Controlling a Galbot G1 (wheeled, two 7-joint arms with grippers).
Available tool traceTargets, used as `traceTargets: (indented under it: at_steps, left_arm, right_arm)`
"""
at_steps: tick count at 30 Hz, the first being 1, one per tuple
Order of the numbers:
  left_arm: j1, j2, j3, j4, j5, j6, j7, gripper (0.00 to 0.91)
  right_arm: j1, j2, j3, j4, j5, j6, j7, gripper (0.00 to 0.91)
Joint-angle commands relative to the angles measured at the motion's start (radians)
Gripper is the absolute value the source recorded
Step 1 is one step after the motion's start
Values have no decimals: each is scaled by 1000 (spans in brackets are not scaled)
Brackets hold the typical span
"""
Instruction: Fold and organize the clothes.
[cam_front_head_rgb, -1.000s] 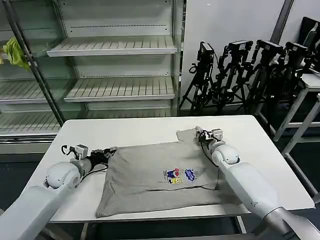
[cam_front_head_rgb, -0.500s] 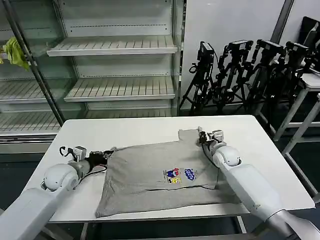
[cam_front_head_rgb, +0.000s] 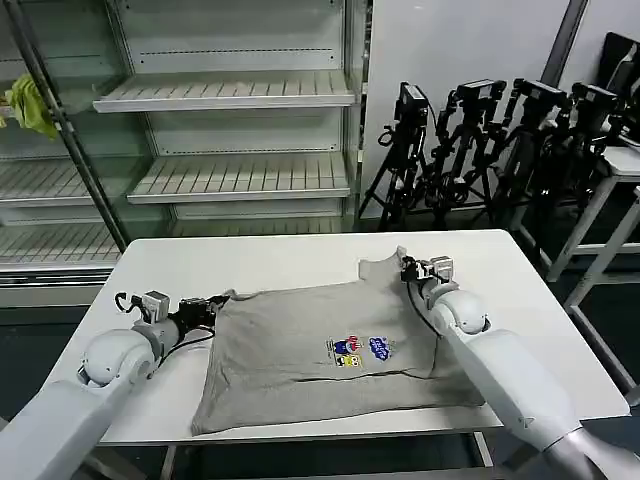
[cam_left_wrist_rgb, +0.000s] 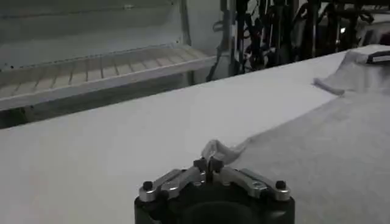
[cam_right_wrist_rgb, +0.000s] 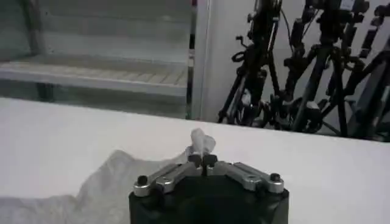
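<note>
Overhead, the grey shirt (cam_front_head_rgb: 320, 355) lies spread across the tabletop (cam_front_head_rgb: 270, 262), print up, reaching its near edge. The left gripper (cam_front_head_rgb: 207, 305) pinches one far corner, the right gripper (cam_front_head_rgb: 404, 268) the other, by the far edge. At the left wrist, closed fingers (cam_left_wrist_rgb: 208, 164) bunch fabric. At the right wrist, closed fingers (cam_right_wrist_rgb: 202, 159) trap a tuft. Seemingly folding has barely started.
</note>
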Motion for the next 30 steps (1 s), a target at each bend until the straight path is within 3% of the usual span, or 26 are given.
traceTargets:
  at_steps: [1,8,14,30]
  left_arm:
    - [109,36,-106,-141,-10,-1,-2,81]
    - [268,116,-256,-265,-51,3,-5,81]
    - [365,139,-351,-341,-81,16,-24,71]
    - [576,198,-381,-479,-64,46,-45,60]
  right_arm:
    - [-53,-64,52,189,49,1,21,0]
    - [-192,-180,119,374,95,-9,33,0]
    - [-320,-249,200,504,101,-8,29,0]
    - [-634,-346,378,660,85,9,0,0]
